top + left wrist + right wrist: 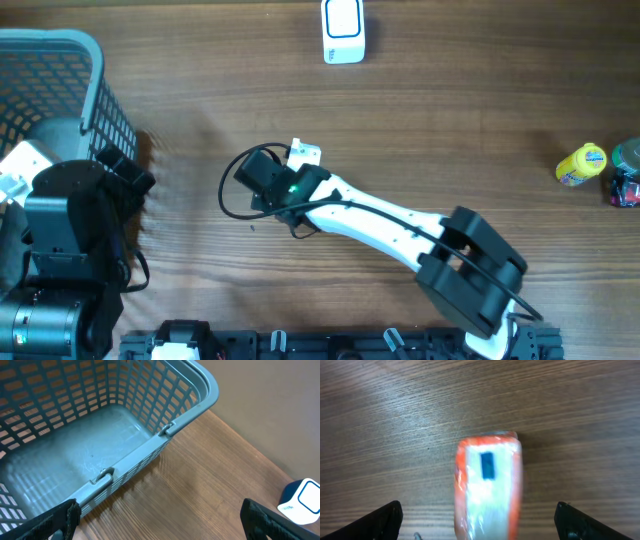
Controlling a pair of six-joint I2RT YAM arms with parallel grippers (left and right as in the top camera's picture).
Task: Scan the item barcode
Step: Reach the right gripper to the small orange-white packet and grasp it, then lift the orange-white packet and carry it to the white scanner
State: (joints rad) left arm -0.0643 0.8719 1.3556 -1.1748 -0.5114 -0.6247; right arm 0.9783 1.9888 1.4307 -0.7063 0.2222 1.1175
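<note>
Fingers [375, 522] open on left gripper [160, 515] and right gripper [477, 512]; we centre the right astride the orange-edged packet [489, 487], then close.

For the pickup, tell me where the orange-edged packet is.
The orange-edged packet lies mid-table, directly below the right gripper, between its open fingers in the right wrist view.

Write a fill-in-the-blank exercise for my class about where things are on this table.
1. The right gripper stands ____ over the orange-edged packet.
2. In the overhead view, the basket sits at the ____ edge.
3. The white scanner stands at the ____ edge of that view.
4. The bottle on the right is ____ in colour.
Missing words: open; left; top; yellow.
</note>
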